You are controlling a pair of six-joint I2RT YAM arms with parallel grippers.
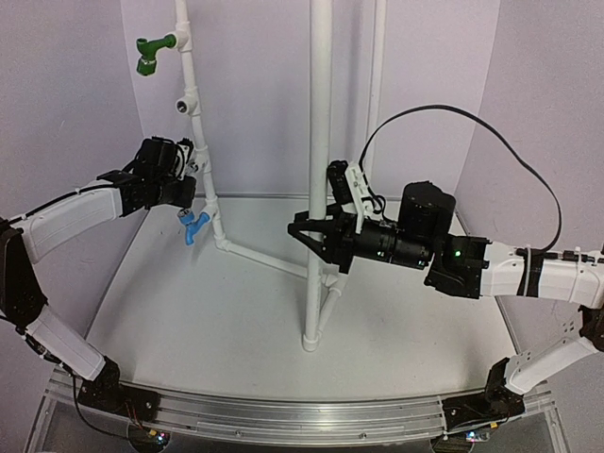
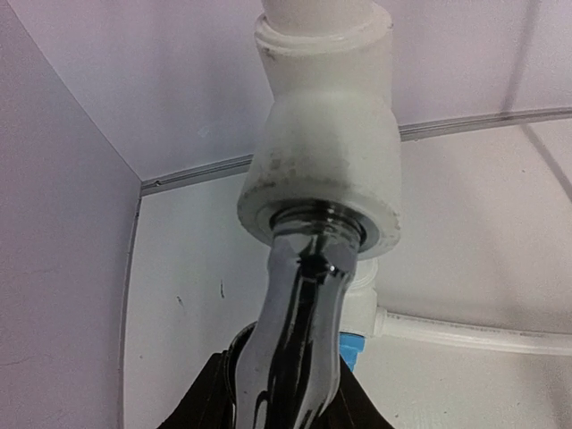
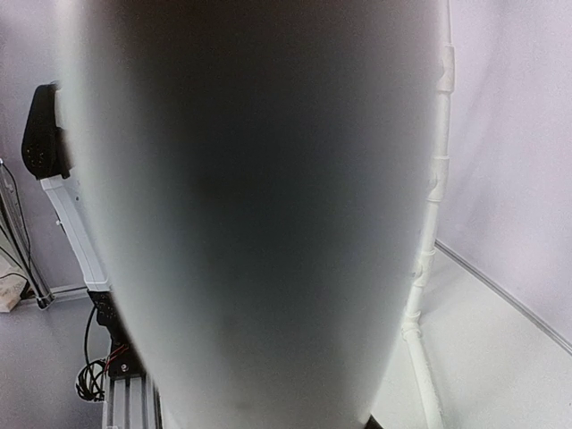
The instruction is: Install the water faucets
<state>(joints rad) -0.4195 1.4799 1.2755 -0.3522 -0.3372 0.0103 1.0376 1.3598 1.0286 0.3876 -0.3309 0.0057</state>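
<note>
A shiny silver faucet [image 2: 299,331] has its threaded end seated in the mouth of a white tee fitting [image 2: 322,152] on the thin riser. My left gripper [image 2: 286,398] is shut on this faucet, its black fingers [image 2: 201,402] pressed against both sides. In the top view the left gripper [image 1: 184,179] sits against that riser, and the silver faucet is hidden behind it. A blue faucet [image 1: 195,226] hangs from the fitting just below. A green faucet [image 1: 149,55] is mounted near the riser's top. My right gripper [image 1: 321,241] is shut on the thick vertical pipe [image 1: 319,142].
An open white tee [image 1: 187,102] sits between the green faucet and my left gripper. A slanted pipe [image 1: 264,257] joins the riser to a fitting behind the thick pipe. Purple walls [image 1: 66,113] close in on both sides. The thick pipe [image 3: 250,214] fills the right wrist view.
</note>
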